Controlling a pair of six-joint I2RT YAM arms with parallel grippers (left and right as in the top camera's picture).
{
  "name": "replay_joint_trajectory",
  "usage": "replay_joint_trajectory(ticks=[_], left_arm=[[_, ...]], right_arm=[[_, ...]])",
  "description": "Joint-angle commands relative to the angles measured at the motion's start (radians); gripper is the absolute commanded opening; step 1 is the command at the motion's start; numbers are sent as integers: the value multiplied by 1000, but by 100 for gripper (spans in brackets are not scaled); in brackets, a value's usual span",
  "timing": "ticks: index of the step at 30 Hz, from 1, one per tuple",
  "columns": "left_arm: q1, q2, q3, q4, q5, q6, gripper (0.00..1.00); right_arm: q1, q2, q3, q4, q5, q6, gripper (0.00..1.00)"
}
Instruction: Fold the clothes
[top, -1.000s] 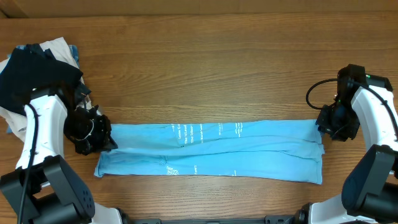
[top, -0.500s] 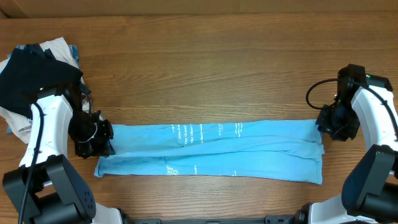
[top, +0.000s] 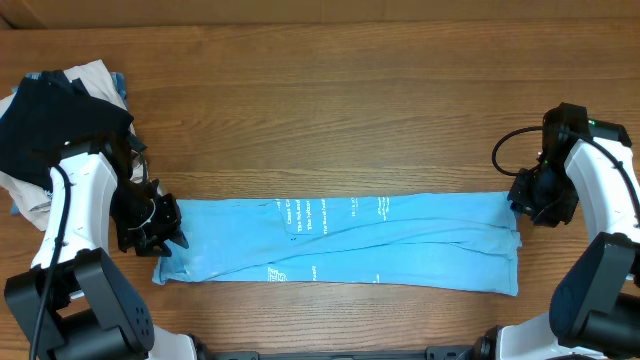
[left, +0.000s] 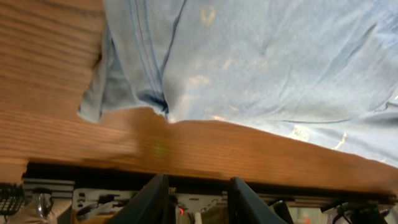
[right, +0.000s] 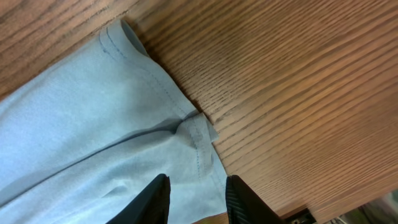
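The wooden surface (top: 330, 110) carries the blue T-shirt (top: 400, 250), folded into a long band across the lower middle of the overhead frame. A pile of other clothes (top: 55, 110) sits upper left. I judge the shirt light, soft and limp, so I'd pinch both layers at the end hems. My left fingers (left: 152, 199) stand narrowly parted and empty beside its left end. My right fingers (right: 155, 196) stand narrowly parted over its upper right corner, clamping nothing.
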Motion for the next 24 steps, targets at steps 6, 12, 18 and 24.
replay_joint_trajectory(ticks=[6, 12, 18, 24], left_arm=[[-20, -23, -9, 137, 100, -3, 31], [-125, -23, -9, 199, 98, -3, 31], [-221, -23, -9, 232, 80, -14, 32], [-237, -23, -9, 235, 58, -23, 32]], right_arm=[[-8, -19, -19, -9, -93, -6, 47], [-14, -19, -75, 35, -93, -6, 57], [-44, -19, -132, 100, -114, -38, 63], [-50, -19, -138, 111, -170, -67, 65]])
